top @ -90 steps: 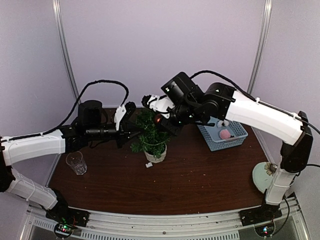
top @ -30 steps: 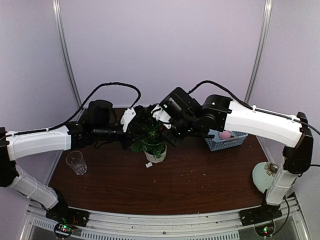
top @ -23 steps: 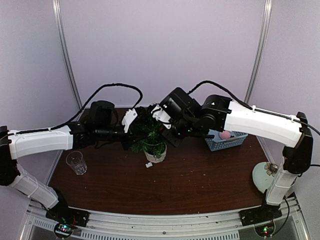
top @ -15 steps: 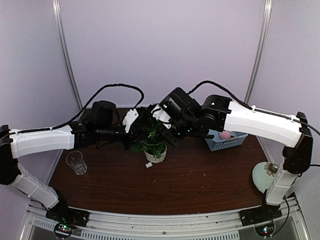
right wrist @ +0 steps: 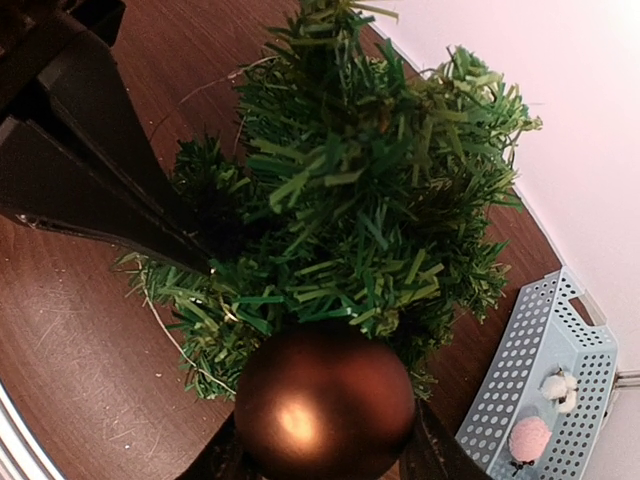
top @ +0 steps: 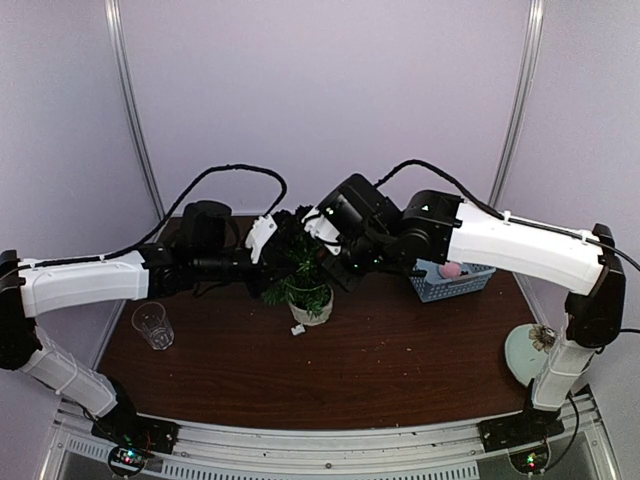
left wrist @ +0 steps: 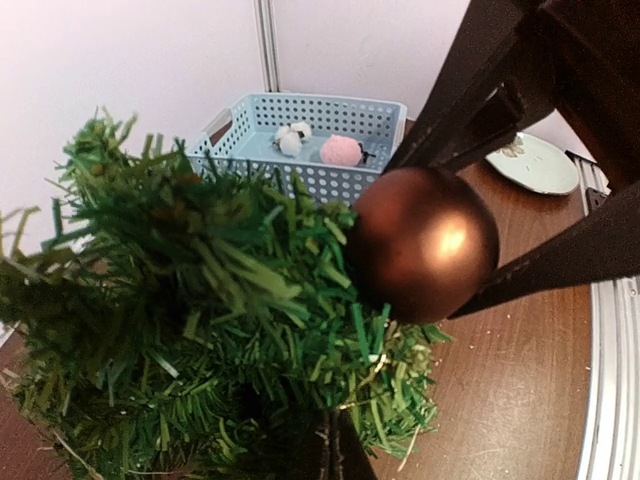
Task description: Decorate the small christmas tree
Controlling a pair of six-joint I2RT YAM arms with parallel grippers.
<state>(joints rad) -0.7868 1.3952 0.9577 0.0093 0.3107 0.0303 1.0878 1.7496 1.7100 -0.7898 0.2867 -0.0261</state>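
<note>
The small christmas tree [top: 300, 272], dark green, stands in its white pot [top: 312, 314] mid-table. My right gripper [top: 323, 243] is at the tree's upper right side. In the right wrist view my right gripper [right wrist: 322, 432] is shut on a shiny brown ball [right wrist: 325, 400] pressed against the sprigs [right wrist: 370, 200]. The left wrist view shows that ball [left wrist: 422, 243] between the right fingers [left wrist: 560, 255]. My left gripper [top: 282, 242] reaches into the tree from the left. My left gripper [left wrist: 338, 455] is closed among the needles [left wrist: 180, 300], with a thin gold thread at its tips; what it pinches is hidden.
A light-blue basket [top: 455, 274] with a pink ball [top: 450, 268] and small white pieces sits at the back right; it also shows in the left wrist view [left wrist: 310, 140]. A clear glass [top: 152, 325] stands front left. A pale plate [top: 524, 352] lies at the right edge.
Since three seconds ago, both grippers closed in on the tree. The right one lowered the ball against the sprigs, and the left one pushed in from the left. Little motion in the last second.
</note>
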